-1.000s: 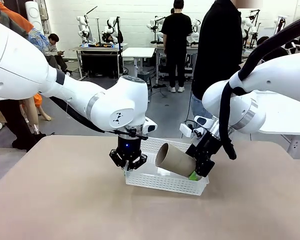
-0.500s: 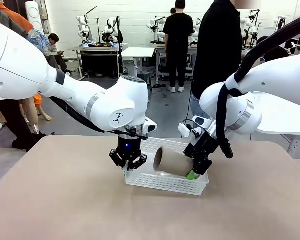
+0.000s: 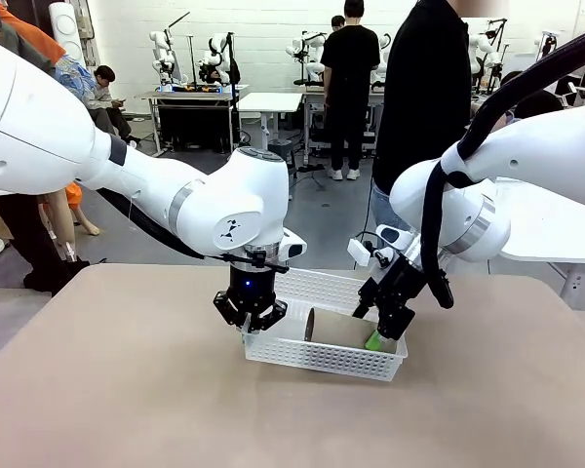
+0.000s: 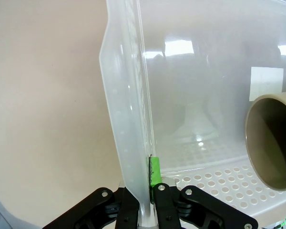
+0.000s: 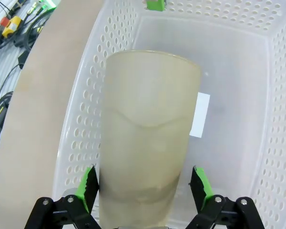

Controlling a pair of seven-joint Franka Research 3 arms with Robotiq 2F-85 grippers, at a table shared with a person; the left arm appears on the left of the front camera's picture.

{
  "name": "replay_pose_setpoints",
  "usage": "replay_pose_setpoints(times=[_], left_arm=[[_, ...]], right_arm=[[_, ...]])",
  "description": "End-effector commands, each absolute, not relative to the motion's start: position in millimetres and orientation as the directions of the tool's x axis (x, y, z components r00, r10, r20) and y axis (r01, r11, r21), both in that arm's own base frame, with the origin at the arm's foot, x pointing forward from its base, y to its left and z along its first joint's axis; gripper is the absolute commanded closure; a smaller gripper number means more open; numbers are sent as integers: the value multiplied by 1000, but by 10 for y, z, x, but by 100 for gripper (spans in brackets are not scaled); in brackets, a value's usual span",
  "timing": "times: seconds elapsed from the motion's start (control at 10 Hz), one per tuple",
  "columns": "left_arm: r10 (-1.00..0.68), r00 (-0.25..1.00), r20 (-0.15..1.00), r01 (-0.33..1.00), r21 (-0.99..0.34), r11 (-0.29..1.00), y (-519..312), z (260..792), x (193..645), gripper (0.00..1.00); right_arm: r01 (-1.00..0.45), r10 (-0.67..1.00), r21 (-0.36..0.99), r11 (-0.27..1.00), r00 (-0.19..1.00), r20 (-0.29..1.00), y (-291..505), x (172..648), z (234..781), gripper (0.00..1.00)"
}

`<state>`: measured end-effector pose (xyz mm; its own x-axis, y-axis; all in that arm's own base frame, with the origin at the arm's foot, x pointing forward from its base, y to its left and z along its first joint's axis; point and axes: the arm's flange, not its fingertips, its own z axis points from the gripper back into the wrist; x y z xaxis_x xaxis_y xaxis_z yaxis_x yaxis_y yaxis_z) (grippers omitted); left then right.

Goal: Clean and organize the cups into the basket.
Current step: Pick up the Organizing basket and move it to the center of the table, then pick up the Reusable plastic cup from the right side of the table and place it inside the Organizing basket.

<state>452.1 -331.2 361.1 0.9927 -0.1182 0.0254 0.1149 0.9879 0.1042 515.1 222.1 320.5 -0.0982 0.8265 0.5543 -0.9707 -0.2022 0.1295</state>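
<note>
Front view: basket (image 3: 324, 357) sits on the tabletop (image 3: 117, 390) at frame centre, slightly right of middle. One taupe-brown cup (image 3: 337, 330) lies on its side inside it, open mouth toward picture left. Left gripper (image 3: 249, 330) comes straight down onto the basket's left-hand end. Right gripper (image 3: 378, 338) reaches in from the right, at the cup's closed end. A person in dark clothing (image 3: 429, 88) stands behind the tabletop, upper right of centre.

Left wrist view: left gripper (image 4: 150, 188) is pinched narrow on the basket's wall (image 4: 128, 119), one green pad (image 4: 154, 171) pressed flat against the inner face. Cup mouth (image 4: 271, 143) shows at the right edge, resting on the smooth floor.

Right wrist view: cup (image 5: 148, 138) lies lengthwise in the basket (image 5: 83, 119), close to the lattice wall at frame left. Right gripper (image 5: 145, 186) stands wide, its pads (image 5: 89, 187) flanking the cup's base. The lower-right pad stands clear of the cup; contact at the lower-left pad cannot be judged. White label (image 5: 199, 114) lies on the basket floor, right of the cup.
</note>
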Motion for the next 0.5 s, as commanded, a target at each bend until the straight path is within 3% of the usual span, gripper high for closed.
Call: replay_pose_setpoints(times=[0.0, 0.1, 0.4], left_arm=[[-132, 991, 21, 129, 118, 985, -3328, 3566, 4502, 100], [-132, 991, 21, 129, 118, 985, -3328, 3566, 4502, 100], [-132, 991, 21, 129, 118, 985, -3328, 3566, 4502, 100]], right_arm=[[-970, 785, 95, -223, -121, 607, 2194, 5140, 3253, 0], [-967, 747, 45, -252, -165, 644, 2090, 5041, 3443, 0], [-926, 377, -210, -314, -325, 868, 873, 4371, 4371, 0]])
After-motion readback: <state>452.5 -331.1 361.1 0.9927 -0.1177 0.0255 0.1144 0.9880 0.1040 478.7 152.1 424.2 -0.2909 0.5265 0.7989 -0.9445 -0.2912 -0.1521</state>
